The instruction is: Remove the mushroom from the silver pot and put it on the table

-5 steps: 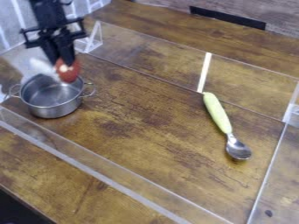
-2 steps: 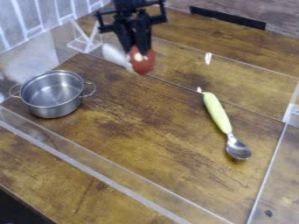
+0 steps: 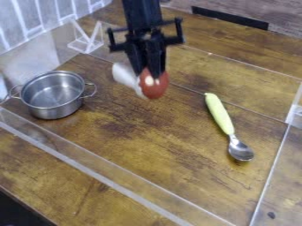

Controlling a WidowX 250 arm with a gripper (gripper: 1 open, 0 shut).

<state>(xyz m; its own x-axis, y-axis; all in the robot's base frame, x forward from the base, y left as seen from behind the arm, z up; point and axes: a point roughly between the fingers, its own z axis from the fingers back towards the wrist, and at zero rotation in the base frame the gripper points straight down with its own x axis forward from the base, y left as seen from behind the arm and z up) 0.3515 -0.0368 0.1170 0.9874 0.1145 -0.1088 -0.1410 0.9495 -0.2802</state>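
The mushroom (image 3: 151,86) is held above the wooden tabletop (image 3: 141,150), its red cap toward the spoon side and its white stem toward the pot, with the black claw (image 3: 147,71) clamped on it from above. By being carried aloft, the toy is kept apart from the silver pot (image 3: 52,95), which is left upright at the left with its side handles out. A landing spot is offered by the bare planks between the pot and the green-handled spoon (image 3: 221,117), where a straight lowering is judged to be all that is needed. The spoon's handle should be given room on one side, and the clear plastic edging (image 3: 101,177) nearer the camera is best avoided.
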